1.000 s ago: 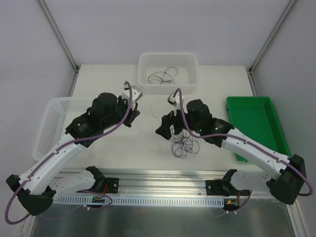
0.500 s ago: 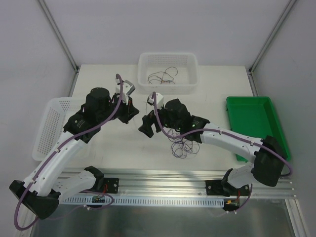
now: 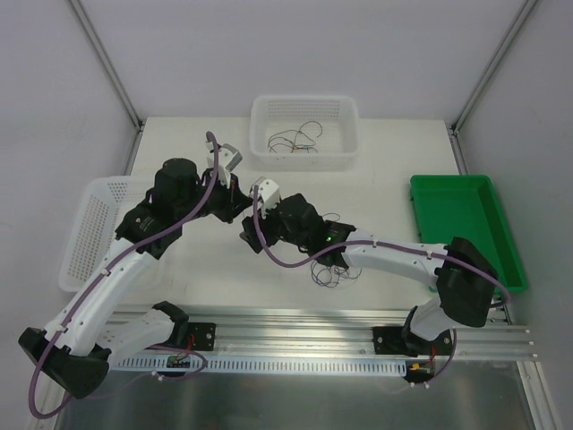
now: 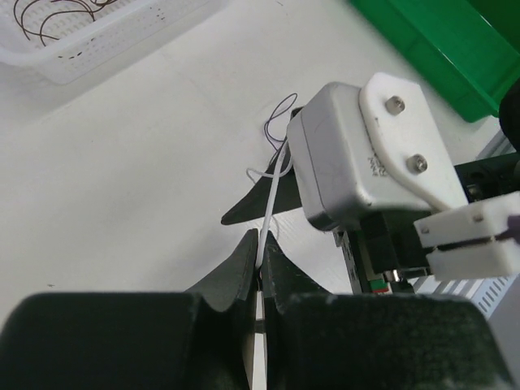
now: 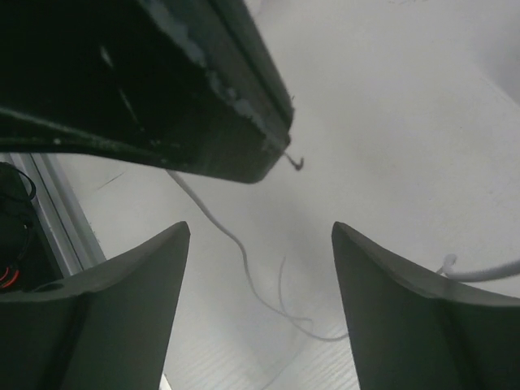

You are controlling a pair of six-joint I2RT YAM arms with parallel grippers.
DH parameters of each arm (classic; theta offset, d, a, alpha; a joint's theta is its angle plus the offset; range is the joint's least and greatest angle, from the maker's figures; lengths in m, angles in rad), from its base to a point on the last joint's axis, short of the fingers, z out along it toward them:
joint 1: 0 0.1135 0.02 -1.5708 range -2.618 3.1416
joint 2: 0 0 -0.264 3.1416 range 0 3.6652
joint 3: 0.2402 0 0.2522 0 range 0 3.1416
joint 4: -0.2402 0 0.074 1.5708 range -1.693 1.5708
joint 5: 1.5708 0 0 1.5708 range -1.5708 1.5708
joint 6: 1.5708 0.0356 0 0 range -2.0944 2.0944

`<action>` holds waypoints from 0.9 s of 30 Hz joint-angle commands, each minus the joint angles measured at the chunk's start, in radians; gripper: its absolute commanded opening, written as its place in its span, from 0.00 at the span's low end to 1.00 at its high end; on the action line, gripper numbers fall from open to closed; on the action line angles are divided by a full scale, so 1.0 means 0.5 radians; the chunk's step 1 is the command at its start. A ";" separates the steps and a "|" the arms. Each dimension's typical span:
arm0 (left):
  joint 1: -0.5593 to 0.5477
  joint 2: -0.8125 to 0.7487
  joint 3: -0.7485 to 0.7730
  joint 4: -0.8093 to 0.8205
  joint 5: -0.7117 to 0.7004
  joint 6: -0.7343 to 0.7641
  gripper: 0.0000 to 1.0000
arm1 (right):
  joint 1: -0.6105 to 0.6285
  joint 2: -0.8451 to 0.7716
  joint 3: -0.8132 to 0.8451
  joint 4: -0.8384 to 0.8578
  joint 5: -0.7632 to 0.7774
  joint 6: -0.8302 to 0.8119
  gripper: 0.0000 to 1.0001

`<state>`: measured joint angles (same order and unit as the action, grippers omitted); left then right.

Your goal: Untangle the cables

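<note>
White cable (image 4: 272, 191) pinched tight between the clenched fingers of the left gripper (image 4: 260, 248), stretching on toward the right gripper (image 5: 260, 236). Right fingers spread wide, grasping nothing, close beside the left. Dark and purplish tangle (image 3: 329, 267) loose on the table (image 3: 403, 152) under the right arm. More cables (image 3: 295, 141) inside the far white basket (image 3: 345, 134).

Rectangular white perforated plastic basket (image 3: 304, 100), upper centre: grid of small holes.
Thin dark and purplish cables (image 3: 294, 139) inside it.
Second white perforated plastic basket (image 3: 89, 237), left: same hole pattern.
Flat plastic tray (image 3: 461, 228), right: plain bright green.
Table (image 3: 394, 161): plain white.
Loose cable tangle (image 3: 324, 271), centre: black and purple strands.
Left wrist view, centre: thin white cable (image 4: 271, 199).
</note>
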<state>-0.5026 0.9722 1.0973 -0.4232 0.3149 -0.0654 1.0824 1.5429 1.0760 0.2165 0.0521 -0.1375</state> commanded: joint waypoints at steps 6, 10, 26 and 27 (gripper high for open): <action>0.054 -0.036 -0.016 0.098 0.085 -0.075 0.00 | 0.047 0.080 0.063 0.199 -0.030 0.048 0.23; 0.085 -0.048 -0.029 0.125 0.122 -0.102 0.00 | 0.047 0.071 0.078 0.178 -0.021 0.036 0.03; 0.223 -0.094 -0.087 0.251 0.376 -0.243 0.00 | 0.047 0.105 0.087 0.239 -0.021 0.011 0.36; 0.232 -0.094 -0.090 0.251 0.380 -0.250 0.00 | 0.047 0.114 0.097 0.233 -0.024 0.005 0.31</action>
<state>-0.4034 0.9474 1.0634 -0.3515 0.4492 -0.1684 1.1023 1.5898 1.0771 0.2695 0.0452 -0.1238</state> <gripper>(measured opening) 0.007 0.335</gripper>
